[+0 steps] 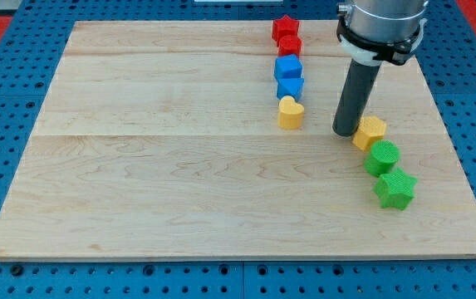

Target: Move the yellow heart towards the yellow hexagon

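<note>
The yellow heart (290, 112) lies on the bench (179, 183), just below the blue blocks (288, 76). My tip (345, 131) rests to its right, touching the yellow hexagon (370, 132). No claw is fitted, only the rod.

There are eight blocks: two red ones, a star (285, 26) and another (290, 46); two blue (288, 66) (290, 86); two yellow, heart (290, 113) and hexagon (370, 132); two green, cylinder (382, 157) and star (395, 188).
</note>
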Robot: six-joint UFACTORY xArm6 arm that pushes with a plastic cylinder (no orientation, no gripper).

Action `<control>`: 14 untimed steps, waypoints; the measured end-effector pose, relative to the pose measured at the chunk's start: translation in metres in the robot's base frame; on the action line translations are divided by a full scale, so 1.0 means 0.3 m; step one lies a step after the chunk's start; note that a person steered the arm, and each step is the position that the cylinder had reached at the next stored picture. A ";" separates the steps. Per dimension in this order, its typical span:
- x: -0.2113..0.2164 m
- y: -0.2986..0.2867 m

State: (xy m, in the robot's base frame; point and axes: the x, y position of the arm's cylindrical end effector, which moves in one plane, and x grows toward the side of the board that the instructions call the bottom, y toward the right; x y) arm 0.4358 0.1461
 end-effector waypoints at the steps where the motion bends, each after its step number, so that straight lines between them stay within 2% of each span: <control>1: 0.000 -0.003; 3: 0.063 -0.145; 5: 0.044 -0.394; 6: -0.002 -0.451; 7: -0.082 -0.438; 11: -0.100 -0.121; 14: -0.157 -0.105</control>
State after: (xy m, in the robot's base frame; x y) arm 0.3887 0.1148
